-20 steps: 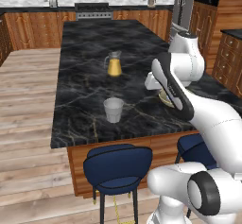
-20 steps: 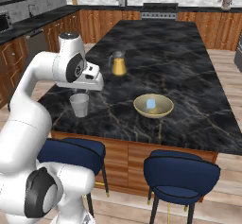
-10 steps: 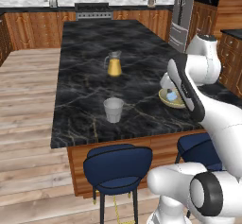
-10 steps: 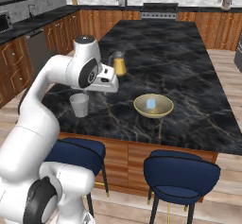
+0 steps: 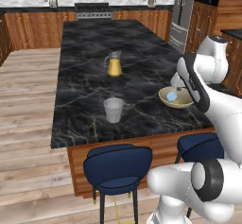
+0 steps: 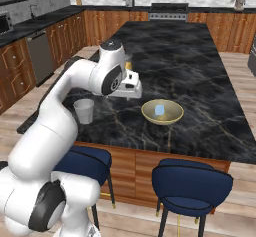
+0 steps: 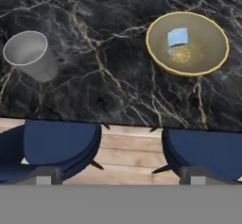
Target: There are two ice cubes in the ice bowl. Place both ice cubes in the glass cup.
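Arm hangs high over the desk (image 5: 94,48), hand between the cup (image 5: 113,109) and the bowl (image 5: 177,97), camera looking straight down at both. Judging by that pose, it's a survey/approach stance before a pick, not a grasp: nothing is near the fingers.

Gripper (image 6: 134,83): seen from the right base view only as a white hand block beside the wrist, fingers too small to read, so can't tell if open or closed. Hand view's fingertips aren't clear either.

Bowl sits toward the desk's near edge, above the right stool (image 7: 208,157). One cube (image 7: 177,37) is plainly visible inside it, lying against the far inner wall in the hand view, pale blue. A yellowish patch on the bowl floor next to it could be the 2nd cube or just a reflection; can't tell. Cup stands upright, well apart from the bowl on the same near strip of desk, above the left stool (image 7: 56,147). It looks empty, so likely no cube delivered yet.

Pitcher (image 5: 114,65) w/ orange liquid is further back, clear of the cup-to-bowl path.

Next, probably: drop toward the bowl, center over the cube. Risk: cube is small and slick, sits near the sloped wall, so fingers may nudge it or clip the rim.
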{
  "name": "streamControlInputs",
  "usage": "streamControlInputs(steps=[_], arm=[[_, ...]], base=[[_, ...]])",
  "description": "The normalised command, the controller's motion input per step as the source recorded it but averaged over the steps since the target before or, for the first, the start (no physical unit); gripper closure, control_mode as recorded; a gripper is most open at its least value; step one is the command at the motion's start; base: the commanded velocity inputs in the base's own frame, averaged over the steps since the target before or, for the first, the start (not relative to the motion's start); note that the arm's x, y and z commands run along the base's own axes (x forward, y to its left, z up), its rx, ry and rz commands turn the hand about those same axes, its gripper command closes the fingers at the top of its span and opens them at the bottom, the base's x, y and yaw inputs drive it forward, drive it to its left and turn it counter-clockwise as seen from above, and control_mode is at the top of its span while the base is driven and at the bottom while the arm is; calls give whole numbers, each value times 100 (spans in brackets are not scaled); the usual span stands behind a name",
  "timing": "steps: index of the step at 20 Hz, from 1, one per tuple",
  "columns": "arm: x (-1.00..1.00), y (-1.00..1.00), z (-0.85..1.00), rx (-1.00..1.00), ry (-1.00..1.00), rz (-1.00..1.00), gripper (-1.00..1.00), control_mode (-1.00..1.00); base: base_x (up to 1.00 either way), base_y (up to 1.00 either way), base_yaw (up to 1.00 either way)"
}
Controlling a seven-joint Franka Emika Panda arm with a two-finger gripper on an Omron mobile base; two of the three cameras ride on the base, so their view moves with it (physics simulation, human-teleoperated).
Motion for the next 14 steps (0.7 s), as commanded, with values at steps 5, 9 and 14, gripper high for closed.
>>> streamControlInputs(steps=[5, 9, 14], arm=[[52, -50, -35, 0, 1, -37, -100, -100], [86, -40, -33, 1, 0, -39, -100, -100], [37, -11, -24, 5, 6, -6, -100, -100]], base=[[0, 0, 0], [0, 0, 0], [0, 0, 0]])
